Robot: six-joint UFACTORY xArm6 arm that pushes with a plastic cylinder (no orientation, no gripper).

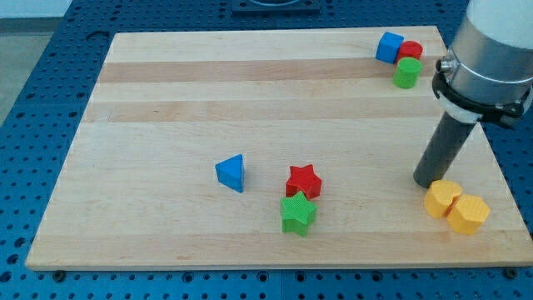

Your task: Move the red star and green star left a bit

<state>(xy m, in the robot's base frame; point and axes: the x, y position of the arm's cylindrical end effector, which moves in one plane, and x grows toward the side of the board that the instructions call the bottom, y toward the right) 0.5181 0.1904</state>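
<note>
No readable text, label, brand, number or sign anywhere in camera view. Tabletop (pixel 166 92) plain wood, unmarked. Coloured blocks carry no lettering. Arm housing at 2 o'clock bare, no visible marking.

My tip (pixel 430 182) rests on the pale wooden counter (pixel 166 108) near the view's right edge, just beside a yellow heart-shaped block (pixel 442 198) that touches a yellow hexagonal block (pixel 468 213). Well to the view's left, the red star block (pixel 303 181) touches the green star block (pixel 298 214) below it, with a blue triangular block (pixel 231 172) near them.
</note>
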